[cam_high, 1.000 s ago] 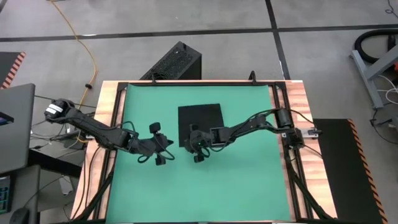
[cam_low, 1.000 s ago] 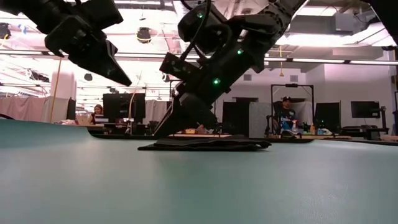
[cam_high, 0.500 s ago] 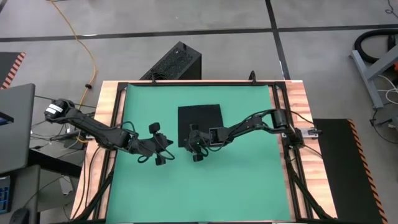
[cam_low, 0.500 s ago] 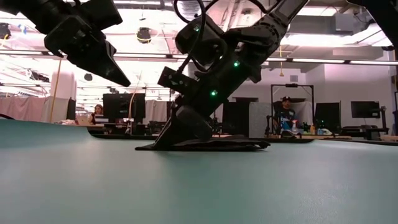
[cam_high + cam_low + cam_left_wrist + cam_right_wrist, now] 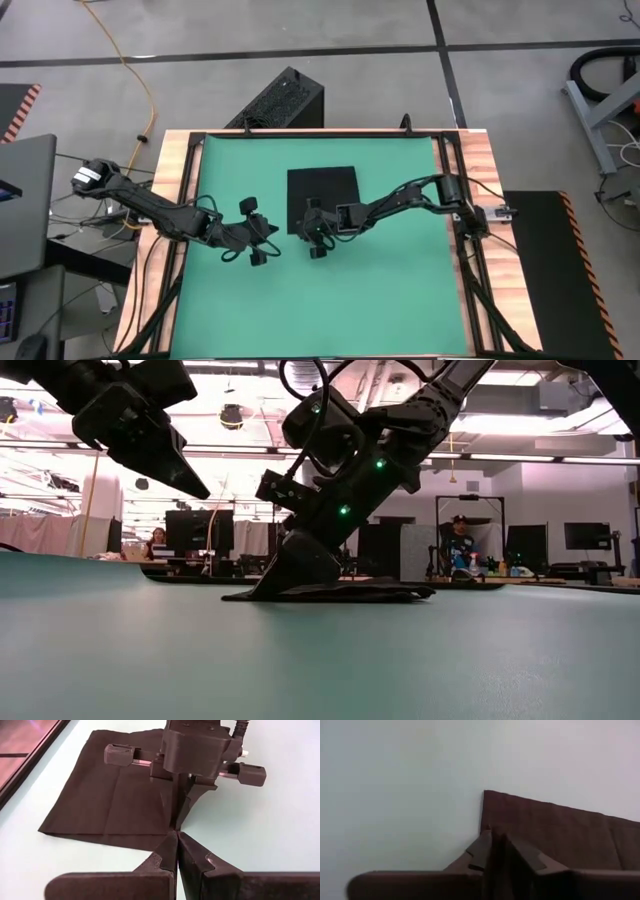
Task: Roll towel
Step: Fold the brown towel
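1. Green table mat (image 5: 400,290) stretches under both my arms.
2. My left gripper (image 5: 262,243) hovers clenched on nothing, left of the towel (image 5: 322,196).
3. My right gripper (image 5: 316,240) seems to pinch the towel's near-left corner; the cloth lies flat at mid-table.

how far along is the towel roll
Barely begun. Done: the towel lies spread flat on the green mat, no roll formed. In hand: the right gripper is down at the towel's near corner, its fingers pinched on the cloth edge. The left gripper hovers shut beside it, off the cloth. Left: all the rolling.
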Controlling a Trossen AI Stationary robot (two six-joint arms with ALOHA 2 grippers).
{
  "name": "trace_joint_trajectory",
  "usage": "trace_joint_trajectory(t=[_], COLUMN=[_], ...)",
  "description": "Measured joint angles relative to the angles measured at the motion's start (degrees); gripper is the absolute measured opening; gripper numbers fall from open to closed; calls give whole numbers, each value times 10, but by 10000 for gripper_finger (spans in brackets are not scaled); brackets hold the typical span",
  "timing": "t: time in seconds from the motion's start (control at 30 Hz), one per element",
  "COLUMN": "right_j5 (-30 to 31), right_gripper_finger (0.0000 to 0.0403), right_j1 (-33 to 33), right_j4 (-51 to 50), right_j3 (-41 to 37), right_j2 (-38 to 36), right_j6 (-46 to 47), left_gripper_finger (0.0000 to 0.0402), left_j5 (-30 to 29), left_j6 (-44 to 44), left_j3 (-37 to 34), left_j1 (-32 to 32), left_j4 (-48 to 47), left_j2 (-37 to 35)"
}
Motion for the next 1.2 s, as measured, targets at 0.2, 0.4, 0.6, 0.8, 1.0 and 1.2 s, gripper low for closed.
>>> trace_joint_trajectory(t=[0.2, 0.4, 0.6, 0.8, 1.0, 1.2], right_j5=[1, 13, 16, 15, 19, 29], right_gripper_finger=[9, 8, 5, 5, 5, 4], right_j1=[1, 1, 0, 0, 8, 6], right_j4=[-2, -26, -69, -79, -95, -118], right_j3=[0, 16, 66, 96, 129, 148], right_j2=[-3, -3, -3, -3, -3, -3], right_j6=[0, 2, -5, -7, -25, -37], left_gripper_finger=[0, 0, 0, 0, 0, 0], left_j5=[-1, -3, -4, -5, -4, -28], left_j6=[-3, -7, -5, -5, -29, -72], left_j3=[0, 0, 0, 0, 0, -43], left_j1=[0, 0, 0, 0, 0, -3], left_j4=[1, 1, 0, -1, -38, -24], left_j2=[0, 0, 0, 0, 1, 36])
